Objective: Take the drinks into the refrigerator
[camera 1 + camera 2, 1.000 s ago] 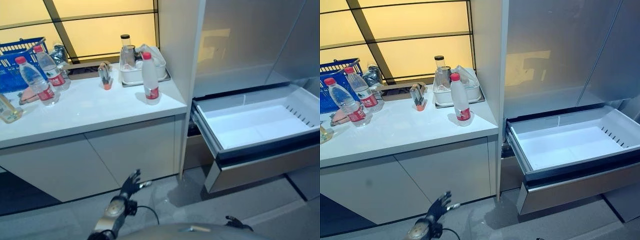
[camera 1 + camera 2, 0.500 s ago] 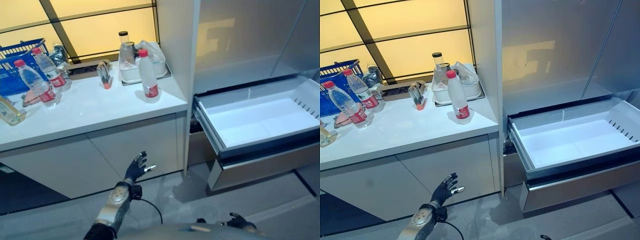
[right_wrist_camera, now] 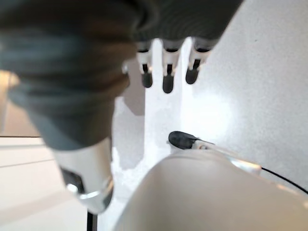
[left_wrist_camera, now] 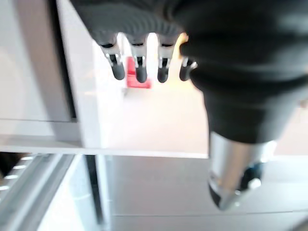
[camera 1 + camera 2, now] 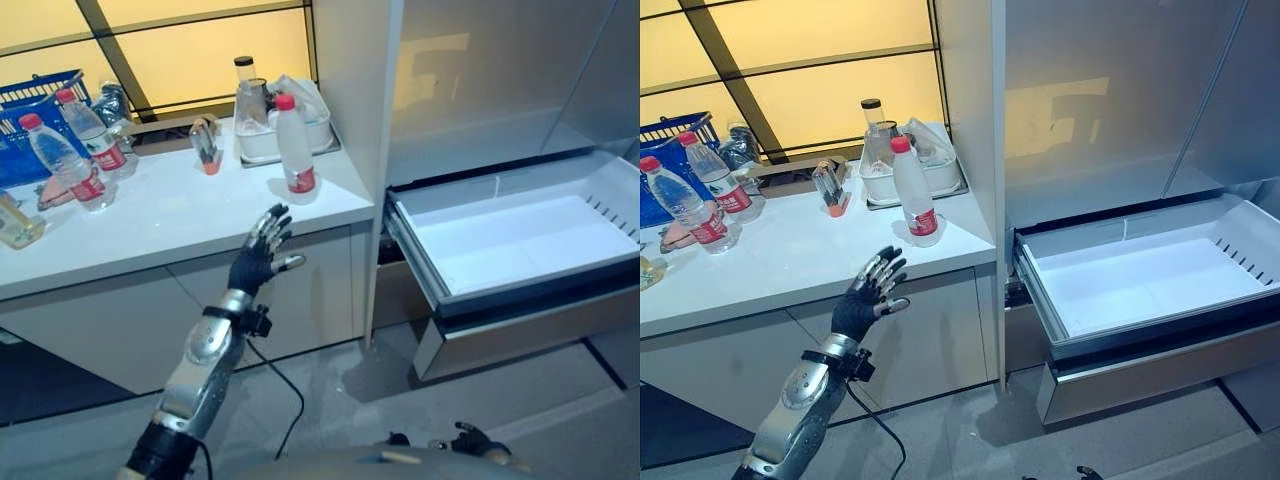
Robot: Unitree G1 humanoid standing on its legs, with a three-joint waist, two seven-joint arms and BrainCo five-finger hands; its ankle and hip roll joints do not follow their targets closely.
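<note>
A clear water bottle (image 5: 296, 147) with a red cap and red label stands upright near the right end of the white counter (image 5: 170, 218). Two more like it (image 5: 58, 160) (image 5: 92, 135) stand at the counter's left, before a blue basket (image 5: 28, 110). My left hand (image 5: 262, 258) is raised in front of the counter's edge, below and left of the nearest bottle, open with spread fingers and holding nothing. Past its fingers (image 4: 139, 67) the bottle's red label (image 4: 137, 80) shows. My right hand (image 5: 468, 438) hangs low over the floor, fingers (image 3: 166, 79) relaxed, empty. The refrigerator's drawer (image 5: 520, 262) is pulled out on the right.
A white tray (image 5: 262, 148) with a glass bottle and bags sits behind the nearest bottle. A small upright object (image 5: 207, 148) stands left of it, and a yellowish bottle (image 5: 15, 225) lies at the far left. The refrigerator's side wall (image 5: 350, 90) ends the counter.
My left arm has risen from below the counter top to above it, toward the nearest bottle. The view has shifted slightly; bottles and drawer have stayed put.
</note>
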